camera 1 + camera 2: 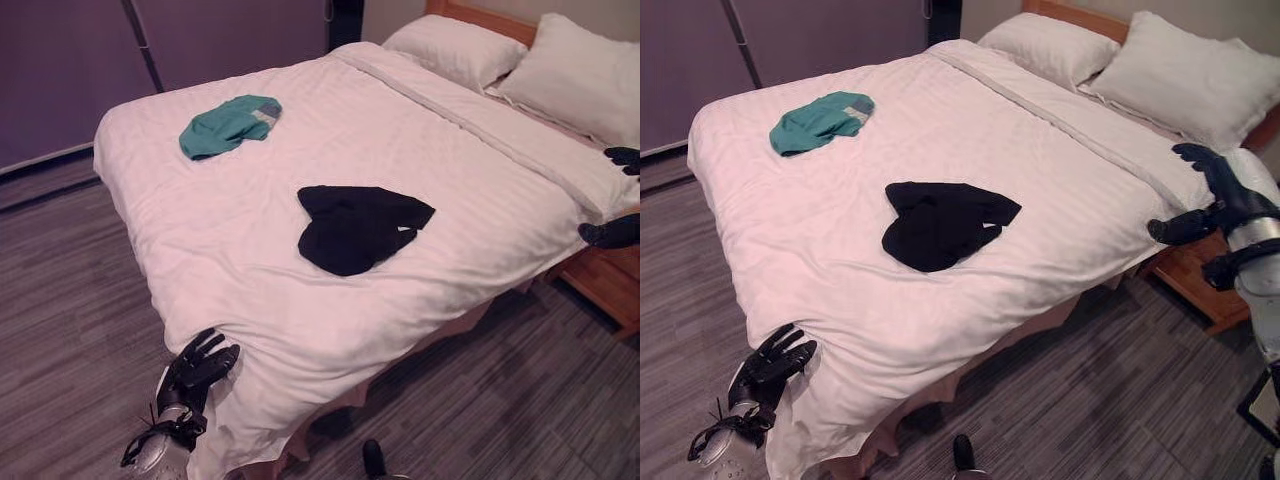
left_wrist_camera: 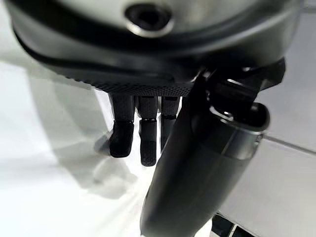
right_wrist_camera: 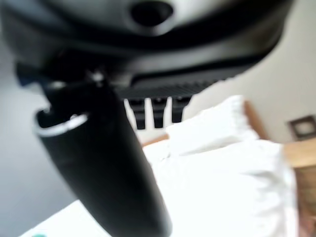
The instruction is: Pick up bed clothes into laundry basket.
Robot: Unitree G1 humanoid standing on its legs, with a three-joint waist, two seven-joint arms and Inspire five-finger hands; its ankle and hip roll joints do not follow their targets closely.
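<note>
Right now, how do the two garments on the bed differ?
The black garment is larger and spread near the bed's middle, nearer the hands; the teal garment is smaller, bunched, and farther off near the far corner. Both lie loose on the white duvet, untouched by either hand.

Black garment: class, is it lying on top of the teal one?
No, the black garment lies mid-bed, well apart from the teal garment nearer the far corner.
</note>
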